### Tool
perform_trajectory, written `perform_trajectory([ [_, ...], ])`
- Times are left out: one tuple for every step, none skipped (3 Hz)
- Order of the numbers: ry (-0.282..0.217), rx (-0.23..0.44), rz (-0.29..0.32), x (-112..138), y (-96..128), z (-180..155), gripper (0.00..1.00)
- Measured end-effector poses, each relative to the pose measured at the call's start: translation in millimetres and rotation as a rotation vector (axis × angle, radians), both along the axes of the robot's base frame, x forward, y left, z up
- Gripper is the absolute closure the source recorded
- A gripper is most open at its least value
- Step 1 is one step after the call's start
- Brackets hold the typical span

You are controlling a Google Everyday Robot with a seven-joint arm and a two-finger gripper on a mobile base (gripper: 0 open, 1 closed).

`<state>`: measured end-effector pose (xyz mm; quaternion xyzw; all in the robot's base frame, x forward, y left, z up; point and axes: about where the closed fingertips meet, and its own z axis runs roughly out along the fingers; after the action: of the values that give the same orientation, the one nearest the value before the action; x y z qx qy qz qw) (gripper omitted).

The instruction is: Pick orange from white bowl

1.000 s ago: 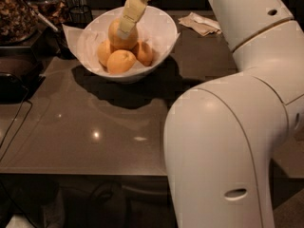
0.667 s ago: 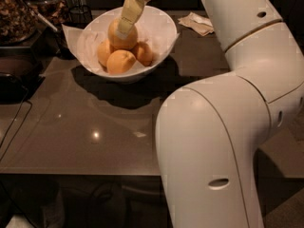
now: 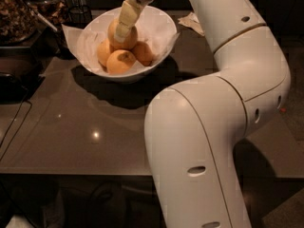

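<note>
The orange [image 3: 131,38] sits at the top of the pile in the white bowl [image 3: 160,26], resting on three smaller fruits [image 3: 119,61] and against the paper lining [image 3: 78,39]. The hand [image 3: 124,23] reaches down into the bowl from above and lies against the front of the orange; it cannot be determined whether the hand is open or closed on the fruit. Risk, as judged: the skin is round and smooth, so an off-centre grip may let the orange slip out and roll among the smaller fruits. Downward pressure may shift the pile or tilt the bowl on the table [image 3: 95,127]. A lift may drag the paper lining or a neighbouring fruit upward.
</note>
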<state>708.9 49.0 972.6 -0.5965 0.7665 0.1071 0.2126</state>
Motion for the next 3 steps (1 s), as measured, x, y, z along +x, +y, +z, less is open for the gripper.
perform_trajectory([
  [0.026,0.002,0.004,3.0,5.7,-12.1,0.19],
  [0.042,0.004,0.006,4.5,12.9,-18.0,0.20],
  [0.061,0.003,0.007,5.5,18.2,-25.5,0.19],
])
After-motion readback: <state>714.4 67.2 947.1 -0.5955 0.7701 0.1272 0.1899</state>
